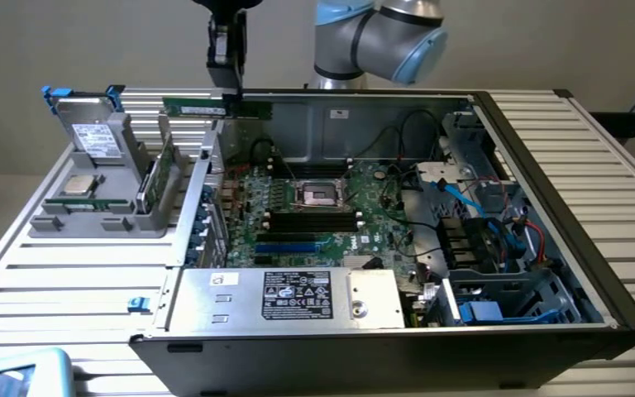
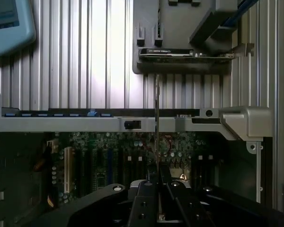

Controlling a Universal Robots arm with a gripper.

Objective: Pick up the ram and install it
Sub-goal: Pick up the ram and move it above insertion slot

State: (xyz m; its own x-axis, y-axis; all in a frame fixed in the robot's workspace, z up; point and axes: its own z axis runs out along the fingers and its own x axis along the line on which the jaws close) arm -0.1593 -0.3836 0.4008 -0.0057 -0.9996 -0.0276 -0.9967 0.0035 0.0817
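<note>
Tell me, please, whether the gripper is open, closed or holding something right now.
The gripper is closed, holding the ram.

The arm (image 1: 375, 33) is made of smooth silver-grey tubes joined by rounded housings; one housing ends in a pale blue cap (image 1: 426, 51); the gripper (image 1: 231, 101) is black throughout, a narrow flat-sided block with a paler sheen down one face; seen from the wrist view, two slim matt-black fingers (image 2: 173, 189) rise from a broad black body with angled shoulders; small round screw heads (image 2: 143, 205) dot the finger bases; what may be bright silver bolt heads (image 2: 116, 188) sit on either shoulder.
</note>
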